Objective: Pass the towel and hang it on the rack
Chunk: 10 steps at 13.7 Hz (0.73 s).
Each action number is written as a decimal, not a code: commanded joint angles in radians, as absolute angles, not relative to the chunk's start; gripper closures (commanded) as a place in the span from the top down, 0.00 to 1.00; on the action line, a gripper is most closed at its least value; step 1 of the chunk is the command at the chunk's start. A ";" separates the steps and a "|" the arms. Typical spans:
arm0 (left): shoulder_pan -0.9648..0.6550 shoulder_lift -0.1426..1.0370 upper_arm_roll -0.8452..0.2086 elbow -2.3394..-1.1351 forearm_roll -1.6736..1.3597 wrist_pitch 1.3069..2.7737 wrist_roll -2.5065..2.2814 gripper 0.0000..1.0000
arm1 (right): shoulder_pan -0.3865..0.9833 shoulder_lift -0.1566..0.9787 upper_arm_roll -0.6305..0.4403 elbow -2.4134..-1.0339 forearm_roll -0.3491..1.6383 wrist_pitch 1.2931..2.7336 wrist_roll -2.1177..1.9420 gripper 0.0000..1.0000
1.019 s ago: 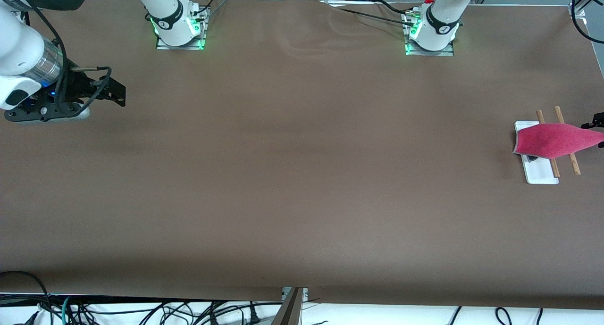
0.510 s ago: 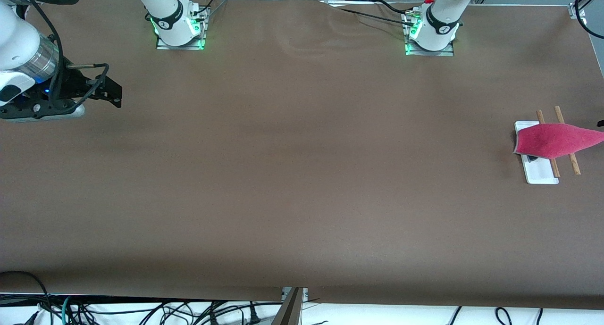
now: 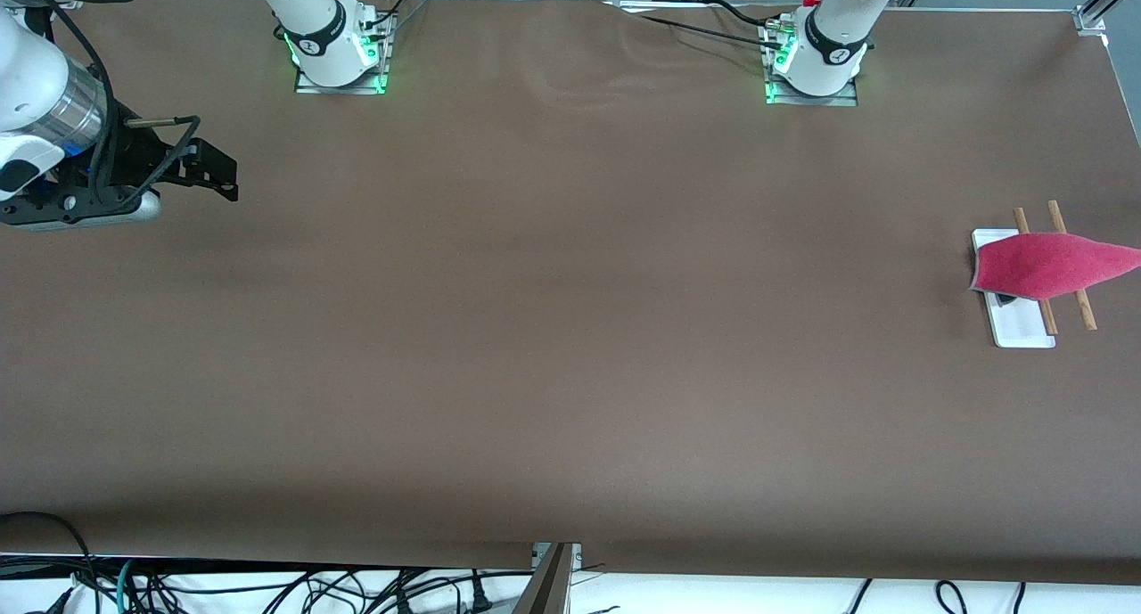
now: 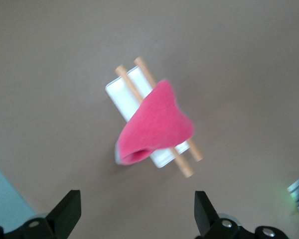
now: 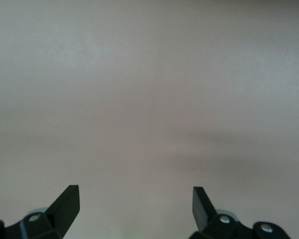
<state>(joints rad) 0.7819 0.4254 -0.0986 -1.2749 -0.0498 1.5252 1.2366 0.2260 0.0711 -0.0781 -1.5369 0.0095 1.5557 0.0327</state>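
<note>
Two arms: one at each end of the table [image 3: 570, 329]
Right gripper [image 3: 214, 170]: up over bare table at the right arm's end, fingers [image 5: 65, 204] spread wide with nothing between them; only tabletop shows under it in the right wrist view
Right arm: waits there
Towel [image 3: 1043, 265]: well apart from the right gripper, at the left arm's end — draped across both rods [image 3: 1083, 309] of the rack [image 3: 1021, 329], one corner drawn out toward the table's edge
Rack: white base flat on the table, rods running above it and the towel on top
Left gripper [image 4: 137, 216]: out of the front view; its wrist view looks down on rack [image 4: 120, 92] and towel [image 4: 157, 124] — fingers [image 4: 67, 211] wide apart, clear of the cloth, gripping nothing
</note>
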 commanded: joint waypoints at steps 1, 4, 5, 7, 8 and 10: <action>0.657 0.370 -0.098 -1.302 -0.020 1.464 1.038 1.00 | 0.224 0.077 -0.080 -1.519 0.025 1.540 0.034 1.00; 0.528 0.353 -0.098 -1.304 -0.031 1.448 0.843 1.00 | 0.222 0.077 -0.080 -1.519 0.023 1.540 0.034 1.00; 0.473 0.327 -0.091 -1.321 -0.032 1.453 0.772 1.00 | 0.224 0.077 -0.080 -1.519 0.023 1.540 0.034 1.00; 0.370 0.278 -0.086 -1.366 -0.023 1.459 0.587 1.00 | 0.224 0.077 -0.078 -1.519 0.023 1.542 0.034 1.00; 0.314 0.240 -0.080 -1.411 -0.021 1.468 0.480 1.00 | 0.224 0.077 -0.078 -1.519 0.023 1.540 0.034 1.00; 0.231 0.189 -0.078 -1.480 -0.021 1.480 0.265 1.00 | 0.224 0.077 -0.078 -1.519 0.021 1.540 0.031 1.00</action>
<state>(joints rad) 0.3064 0.2930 -0.1021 -1.3504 -0.0490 1.4535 0.4273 0.2259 0.0725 -0.0790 -1.5368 0.0095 1.5552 0.0327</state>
